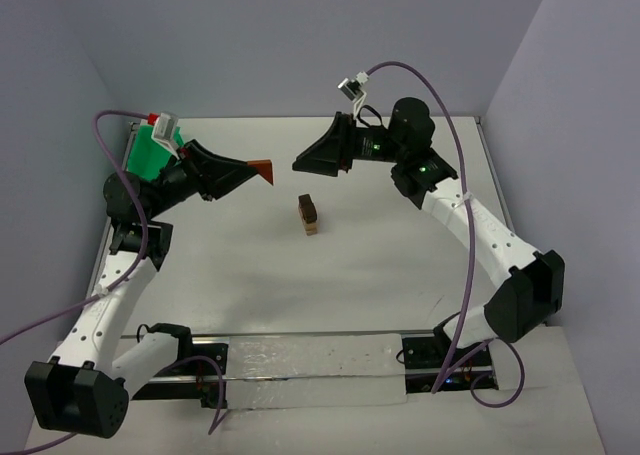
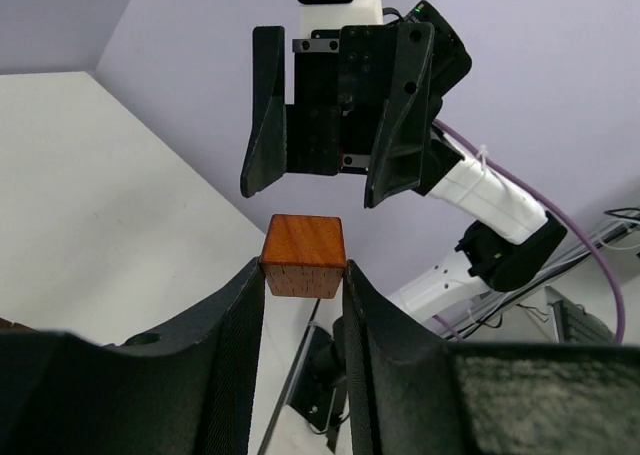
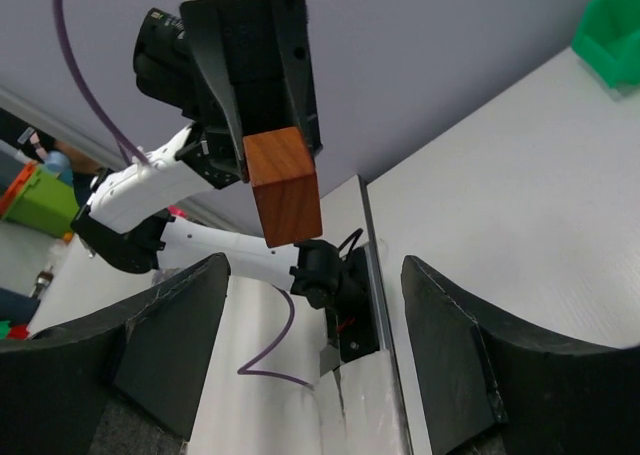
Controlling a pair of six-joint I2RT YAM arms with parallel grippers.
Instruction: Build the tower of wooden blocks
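White worktop (image 1: 400, 275) boxed in by pale lavender walls, and a little two-block stack (image 1: 309, 215) is sitting mid-surface, dark brown on top of light tan. Up beyond the stack and to its left, the left gripper (image 1: 252, 168) is pinching a reddish-brown block (image 2: 304, 258) between its fingertips, holding it in the air with the free end sticking out. Beyond the stack and a bit right, the right gripper (image 2: 315, 188) is facing that block nose-on, jaws spread and nothing in them, not touching it. So the block is lying straight ahead of the right gripper, near it but apart. Looks like a mid-air handoff to me. A green tray (image 1: 150, 153) is sitting far left of the stack.
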